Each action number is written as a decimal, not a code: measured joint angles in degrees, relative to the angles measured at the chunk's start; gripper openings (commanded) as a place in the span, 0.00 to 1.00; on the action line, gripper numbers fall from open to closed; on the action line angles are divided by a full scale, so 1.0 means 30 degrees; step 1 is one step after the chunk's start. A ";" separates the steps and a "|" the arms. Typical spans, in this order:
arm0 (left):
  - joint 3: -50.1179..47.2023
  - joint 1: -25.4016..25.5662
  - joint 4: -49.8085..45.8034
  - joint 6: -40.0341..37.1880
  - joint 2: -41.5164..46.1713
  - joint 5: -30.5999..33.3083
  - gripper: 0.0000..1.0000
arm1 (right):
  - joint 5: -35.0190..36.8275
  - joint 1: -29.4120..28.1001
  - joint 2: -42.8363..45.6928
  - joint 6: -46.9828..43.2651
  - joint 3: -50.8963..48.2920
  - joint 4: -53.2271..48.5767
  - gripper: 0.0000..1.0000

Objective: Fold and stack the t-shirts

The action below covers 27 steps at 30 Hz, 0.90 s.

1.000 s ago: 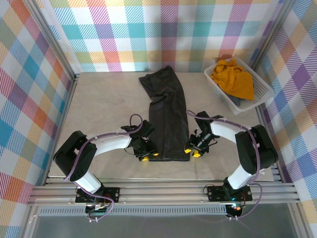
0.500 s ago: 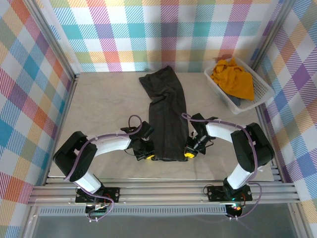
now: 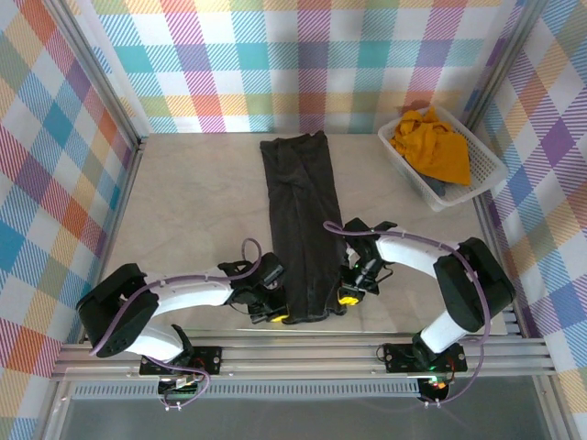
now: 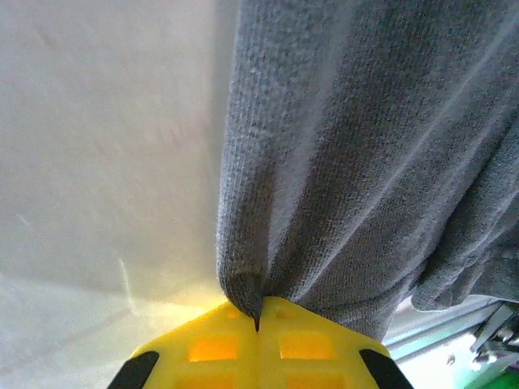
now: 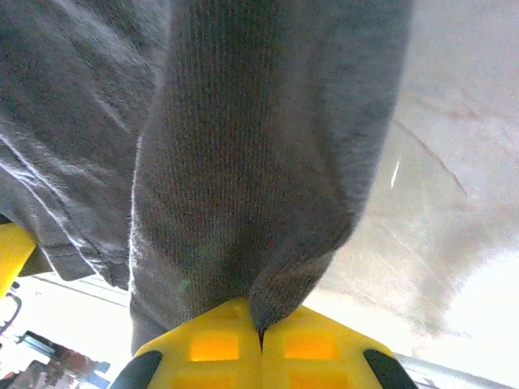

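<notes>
Tabletop [image 3: 183, 202] left of the cloth lies bare from the left wall to the shirt's long edge, so there is wide room on that side. The left gripper [image 3: 272, 317] sits low at the near left corner of the charcoal t-shirt [image 3: 301, 211], clamped on the hem. The overhead view gives just yellow tips against dark fabric. The left wrist camera shows the pinch itself: the two yellow pads [image 4: 219, 348] meet with a fold of grey knit caught in the seam between them, and the cloth fans up and away from there, with pale tabletop to its left.

The shirt runs as a long narrow strip from near the front edge up the middle, its sides fairly straight and its far end close to the foot of the back wall.

At the near right corner the right gripper [image 3: 347, 297] is likewise closed on the hem. Its wrist camera shows a bunched tuck of fabric nipped between pads [image 5: 312, 348] pressed together, with open tabletop to the right. The two grippers stand with the strip's width between them, both near the front rail.

Farther right a bare stretch separates the strip from the white basket [image 3: 486, 170] in the far right corner, with the mustard t-shirt [image 3: 431, 147] heaped in it
</notes>
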<state>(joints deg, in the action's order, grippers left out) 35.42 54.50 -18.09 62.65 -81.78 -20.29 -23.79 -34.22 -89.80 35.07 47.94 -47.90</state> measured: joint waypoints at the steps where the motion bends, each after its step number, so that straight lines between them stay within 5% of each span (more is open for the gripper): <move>1: -0.0007 0.0240 -0.0073 0.0138 0.0000 -0.0095 0.00 | 0.0029 0.0000 0.0087 -0.0138 -0.0015 -0.0364 0.00; 18: 0.0707 0.0095 -0.3424 0.1515 0.3759 0.1625 0.00 | 0.1668 0.0372 0.2040 -0.0852 0.1603 -0.3861 0.00; 27: 0.2674 -0.4503 -0.3446 0.1960 0.4124 0.2302 0.00 | 0.2106 0.2106 -0.0350 -0.0780 0.6703 -0.3825 0.00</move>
<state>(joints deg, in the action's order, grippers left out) 43.44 40.99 -28.42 68.53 -69.41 -13.39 -17.47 -27.90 -90.85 32.73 68.05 -59.37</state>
